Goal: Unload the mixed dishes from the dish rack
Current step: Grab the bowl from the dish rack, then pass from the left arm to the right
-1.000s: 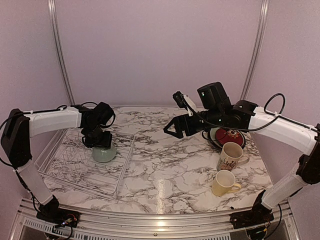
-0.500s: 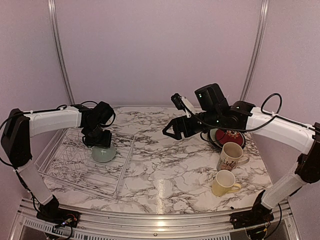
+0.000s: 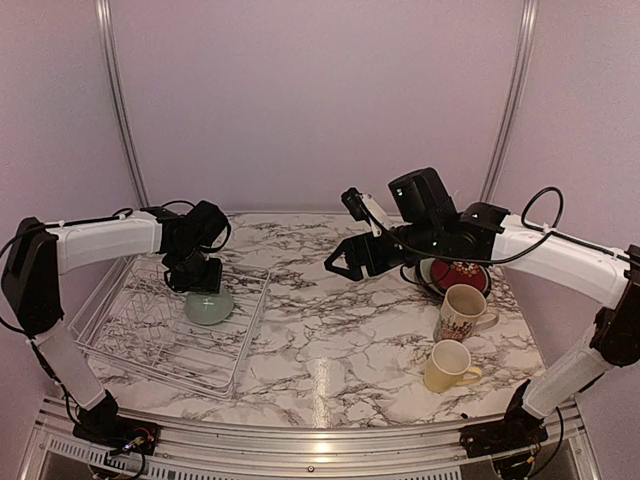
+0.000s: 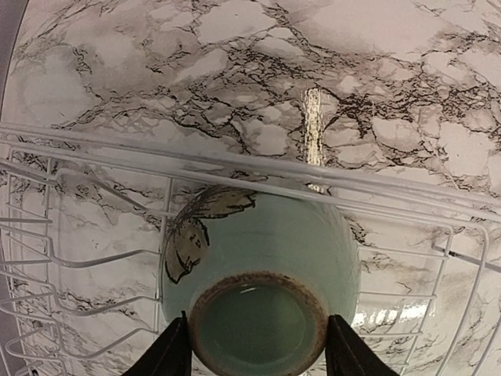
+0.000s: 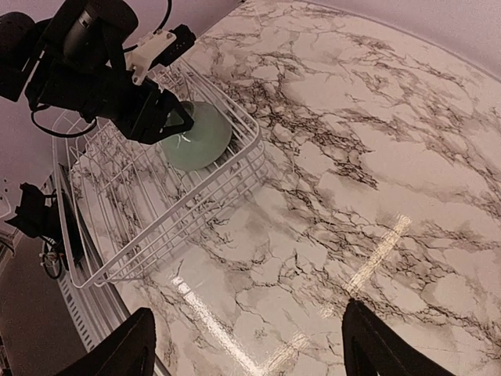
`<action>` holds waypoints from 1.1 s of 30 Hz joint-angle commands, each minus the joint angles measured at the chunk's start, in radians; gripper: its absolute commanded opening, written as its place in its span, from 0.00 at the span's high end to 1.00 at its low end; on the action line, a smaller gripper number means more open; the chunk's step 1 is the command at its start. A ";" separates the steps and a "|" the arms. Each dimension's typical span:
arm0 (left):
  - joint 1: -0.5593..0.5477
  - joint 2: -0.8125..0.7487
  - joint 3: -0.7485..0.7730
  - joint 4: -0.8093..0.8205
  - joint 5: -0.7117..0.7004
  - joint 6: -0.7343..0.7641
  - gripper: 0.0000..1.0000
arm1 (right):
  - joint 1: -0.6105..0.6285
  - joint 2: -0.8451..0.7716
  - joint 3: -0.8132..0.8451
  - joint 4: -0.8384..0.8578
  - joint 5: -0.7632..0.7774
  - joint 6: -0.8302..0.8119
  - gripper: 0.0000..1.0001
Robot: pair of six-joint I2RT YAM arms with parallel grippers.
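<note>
I'm going for the small pale green bowl (image 4: 262,243), sitting upside down in the dish rack (image 4: 235,160). My left gripper (image 4: 257,319) is straddling its foot ring, and it's already pinching. Next up: a straight lift.

The surface (image 3: 330,340) is glossy and marble-patterned, with bright reflections. The dish rack (image 5: 205,197) is thin wire with a smooth white coating. The small pale green bowl (image 4: 266,243) is shiny glazed ceramic, its foot ring bare, brown and rough.
</note>
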State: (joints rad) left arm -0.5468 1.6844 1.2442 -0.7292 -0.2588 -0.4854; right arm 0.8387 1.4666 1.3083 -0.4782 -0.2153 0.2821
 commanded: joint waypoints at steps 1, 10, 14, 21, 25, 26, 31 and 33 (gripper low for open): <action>0.004 -0.056 0.006 -0.014 0.000 0.015 0.71 | 0.009 0.007 -0.010 0.023 0.007 0.000 0.21; 0.003 -0.196 0.002 -0.030 0.050 -0.006 0.77 | 0.006 0.024 -0.009 0.108 -0.021 0.065 0.21; 0.004 -0.277 0.012 -0.035 0.079 -0.020 0.77 | 0.003 0.042 -0.014 0.216 -0.083 0.149 0.21; 0.004 -0.394 0.055 -0.040 0.136 -0.039 0.76 | 0.002 0.136 -0.034 0.588 -0.224 0.377 0.22; 0.004 -0.431 0.087 -0.032 0.151 -0.045 0.75 | 0.011 0.241 0.005 0.777 -0.284 0.540 0.23; 0.004 -0.439 0.098 -0.028 0.156 -0.045 0.75 | 0.013 0.275 0.022 0.814 -0.301 0.575 0.23; 0.004 -0.475 0.142 0.009 0.196 -0.058 0.75 | 0.029 0.431 0.101 1.040 -0.384 0.772 0.26; 0.004 -0.486 0.152 0.034 0.213 -0.067 0.74 | 0.042 0.481 0.149 1.087 -0.396 0.804 0.27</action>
State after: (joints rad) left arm -0.5468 1.2484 1.3430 -0.7795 -0.0891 -0.5331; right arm 0.8536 1.8725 1.3537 0.3824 -0.5369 0.9192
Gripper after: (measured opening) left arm 0.563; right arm 0.741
